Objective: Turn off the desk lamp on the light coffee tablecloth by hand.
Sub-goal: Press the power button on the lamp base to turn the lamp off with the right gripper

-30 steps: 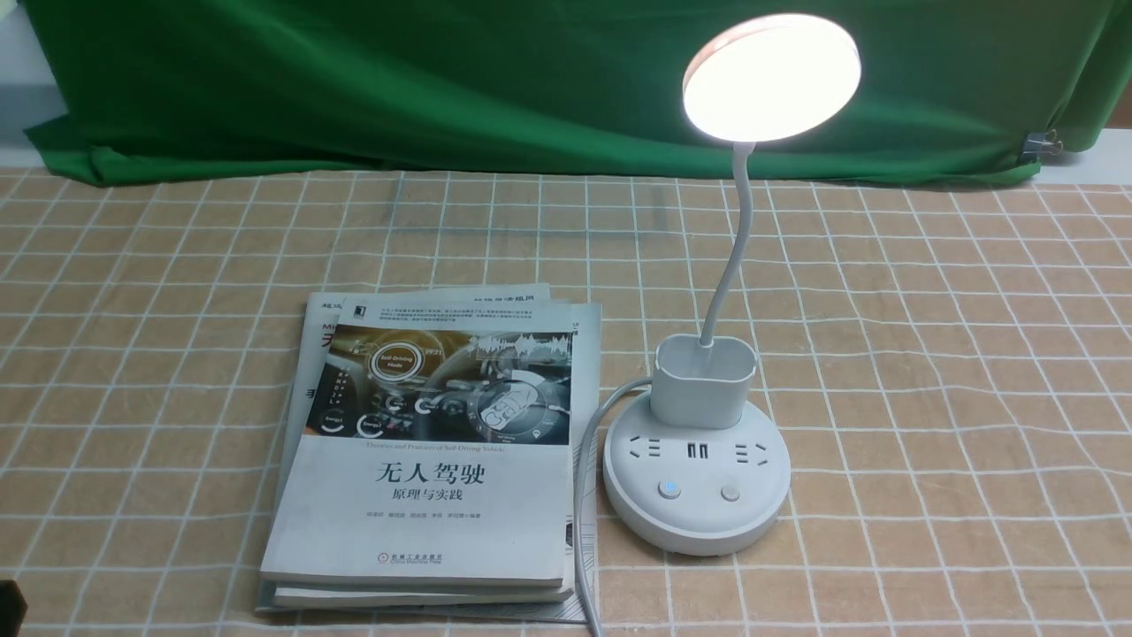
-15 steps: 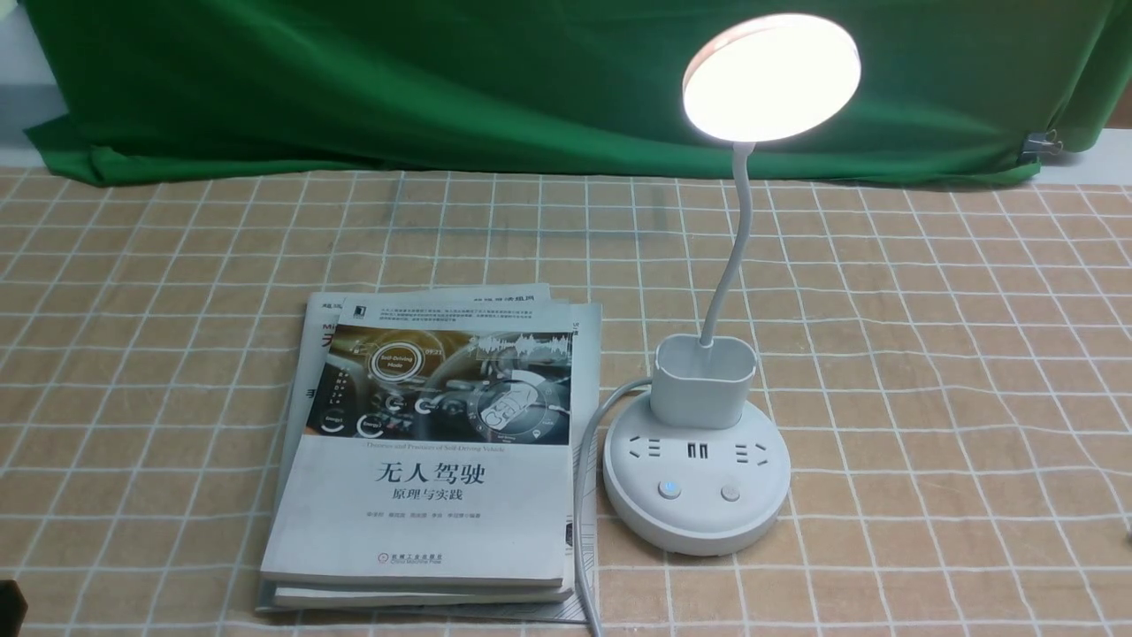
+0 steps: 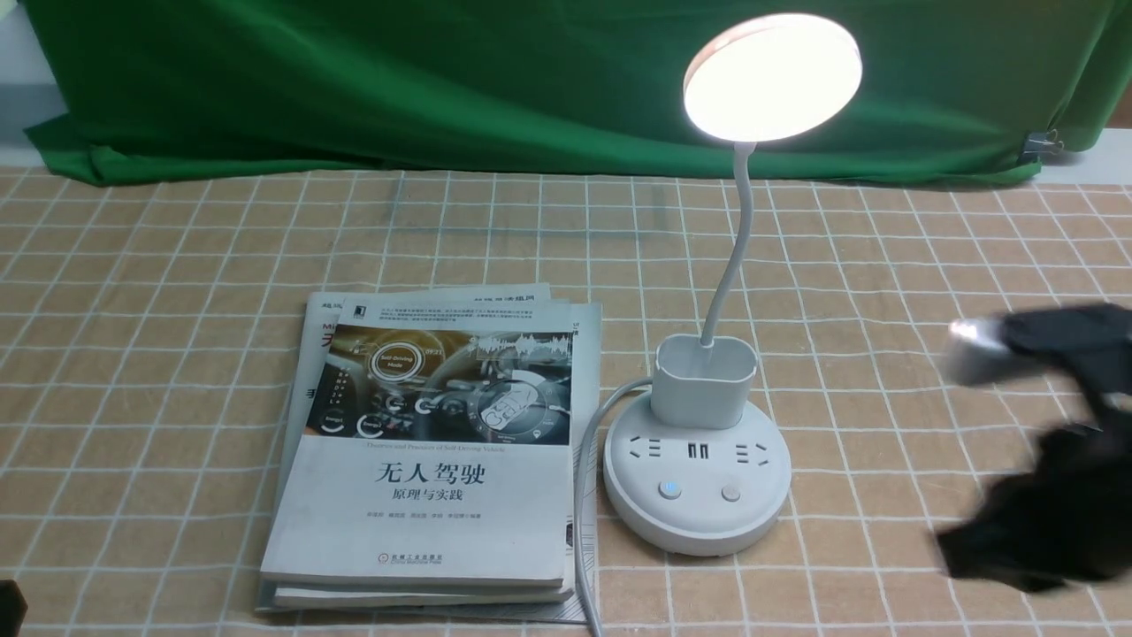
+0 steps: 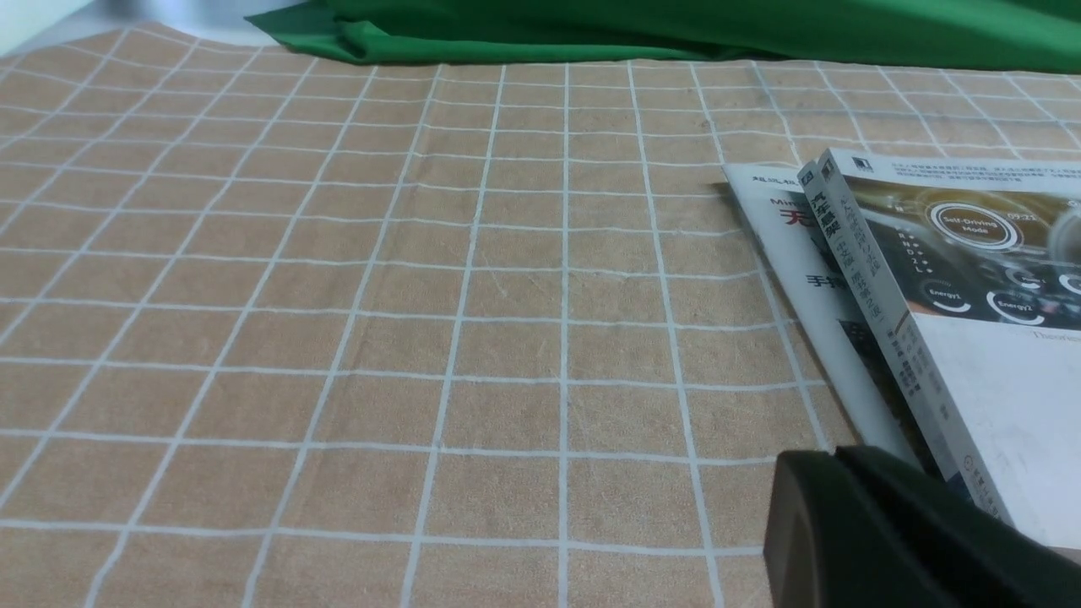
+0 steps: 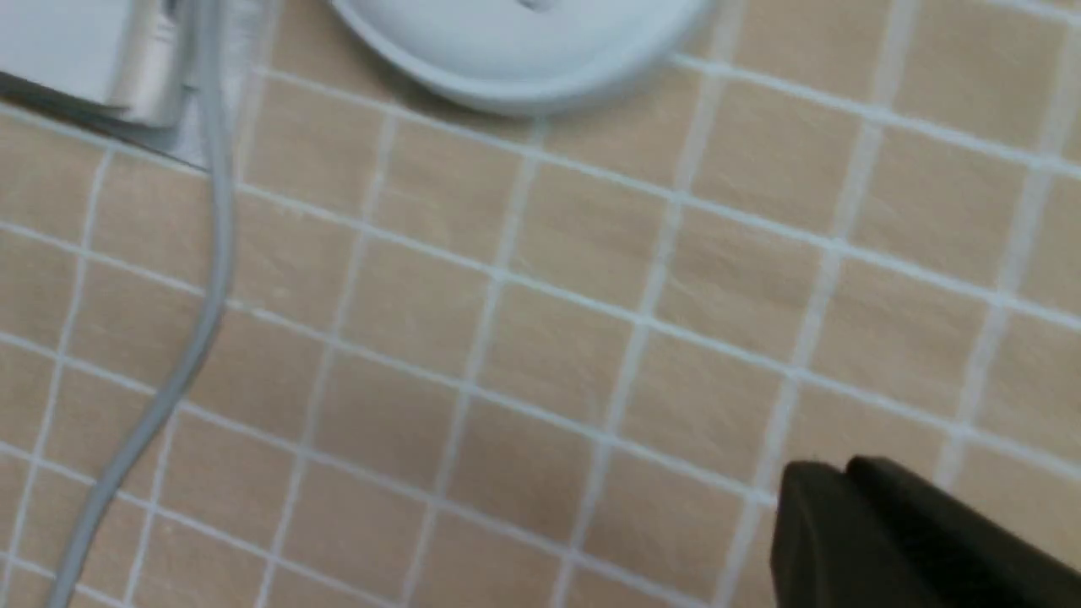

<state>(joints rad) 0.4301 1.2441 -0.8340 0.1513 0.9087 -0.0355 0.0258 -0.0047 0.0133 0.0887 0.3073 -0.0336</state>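
The white desk lamp stands on the light coffee tablecloth point(image 3: 884, 265), and its round disc head point(image 3: 771, 78) is glowing. Its round base point(image 3: 697, 522) carries two buttons; the left one point(image 3: 669, 489) shows a blue light, the right one point(image 3: 730, 492) is plain. My right gripper point(image 3: 959, 544) is a blurred black shape to the right of the base and apart from it. In the right wrist view its jaws point(image 5: 823, 477) are shut and empty above the cloth, with the base's rim point(image 5: 524, 51) beyond. My left gripper point(image 4: 832, 460) is shut and empty beside the books.
A stack of books point(image 3: 433, 442) lies just left of the lamp base and shows in the left wrist view point(image 4: 971, 338). The lamp's grey cord point(image 3: 584, 495) runs between books and base toward the front edge. A green backdrop cloth point(image 3: 398, 80) hangs at the back.
My right arm has swung into the front view from the right edge and now sits right of the lamp base, blurred by motion. The lamp stays lit. Nothing else has moved.
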